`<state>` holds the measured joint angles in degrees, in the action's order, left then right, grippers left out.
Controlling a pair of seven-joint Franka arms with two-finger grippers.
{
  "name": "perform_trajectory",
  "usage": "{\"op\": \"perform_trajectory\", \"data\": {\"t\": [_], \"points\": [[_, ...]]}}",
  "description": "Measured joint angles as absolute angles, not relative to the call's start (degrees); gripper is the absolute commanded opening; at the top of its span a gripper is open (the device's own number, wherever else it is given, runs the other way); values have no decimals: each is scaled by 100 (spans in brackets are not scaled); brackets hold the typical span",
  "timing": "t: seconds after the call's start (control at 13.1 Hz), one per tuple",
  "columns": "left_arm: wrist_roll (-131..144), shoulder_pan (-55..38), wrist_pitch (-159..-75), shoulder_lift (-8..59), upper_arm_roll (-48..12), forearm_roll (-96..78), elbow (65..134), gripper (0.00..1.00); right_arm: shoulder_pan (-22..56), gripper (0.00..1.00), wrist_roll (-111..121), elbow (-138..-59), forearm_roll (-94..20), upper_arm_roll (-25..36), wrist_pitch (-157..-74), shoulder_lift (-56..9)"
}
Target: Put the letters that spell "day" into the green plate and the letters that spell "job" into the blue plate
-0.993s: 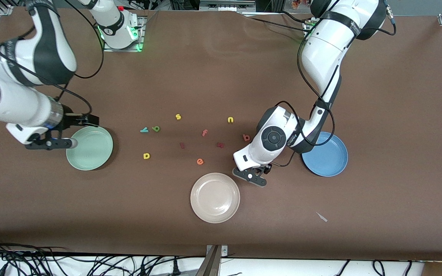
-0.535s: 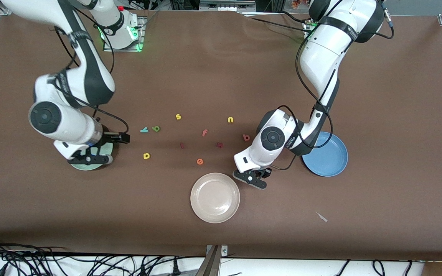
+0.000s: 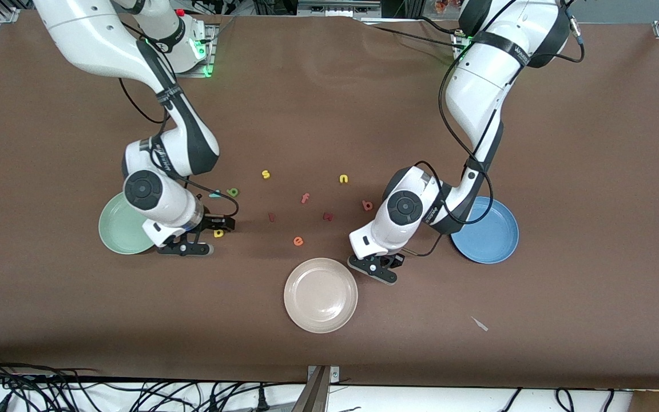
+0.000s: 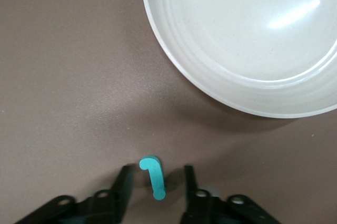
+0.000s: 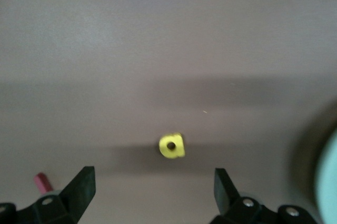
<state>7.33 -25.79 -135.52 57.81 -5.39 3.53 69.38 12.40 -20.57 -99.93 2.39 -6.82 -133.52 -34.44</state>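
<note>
Meanwhile, I am bringing my left tool [image 4: 154,192], jaws half-drawn around the teal "j" [image 4: 153,177] without pinching it, beside the beige plate [image 3: 320,295]; my right tool [image 5: 152,190], spread wide, is hovering over the yellow "d" [image 5: 172,145]. Green plate [image 3: 116,230] and blue plate [image 3: 492,234] are both lying empty on the desk.
</note>
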Motion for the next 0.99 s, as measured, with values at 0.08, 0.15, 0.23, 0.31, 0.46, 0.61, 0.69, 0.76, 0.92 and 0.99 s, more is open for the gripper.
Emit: {"op": "perform_trajectory", "data": {"t": [0.08, 0.15, 0.23, 0.31, 0.46, 0.61, 0.69, 0.76, 0.92, 0.99], "points": [[733, -2579, -13563, 5782, -538, 361, 6937, 0, 1245, 100, -2058, -10051, 240, -675, -13475, -3485], [733, -2579, -13572, 5783, -538, 370, 6934, 0, 1244, 100, -2058, -10070, 240, -662, -13509, -3510], [732, -2581, -13576, 5783, -538, 374, 6931, 0, 1243, 100, -2058, -10084, 240, -646, -13523, -3530], [732, -2581, -13576, 5782, -537, 375, 6920, 0, 1240, 100, -2058, -10097, 246, -633, -13551, -3554], [731, -2562, -13448, 5753, -516, 426, 6869, 0, 1240, 100, -2058, -10110, 257, -620, -13589, -3620], [716, -2489, -12848, 5571, -487, 610, 6782, 0, 1240, 99, -2058, -10111, 307, -616, -13655, -3710], [665, -2418, -12494, 5411, -481, 670, 6748, 0, 1239, 97, -2058, -10110, 363, -613, -13688, -3748], [548, -2323, -12161, 5224, -468, 678, 6741, 0, 1237, 96, -2058, -10108, 405, -609, -13703, -3775], [191, -2034, -11604, 4901, -452, 678, 6750, 0, 1234, 95, -2057, -10106, 442, -602, -13721, -3800], [-41, -1854, -11375, 4782, -452, 678, 6792, 0, 1230, 95, -2057, -10101, 448, -599, -13727, -3802]]}}
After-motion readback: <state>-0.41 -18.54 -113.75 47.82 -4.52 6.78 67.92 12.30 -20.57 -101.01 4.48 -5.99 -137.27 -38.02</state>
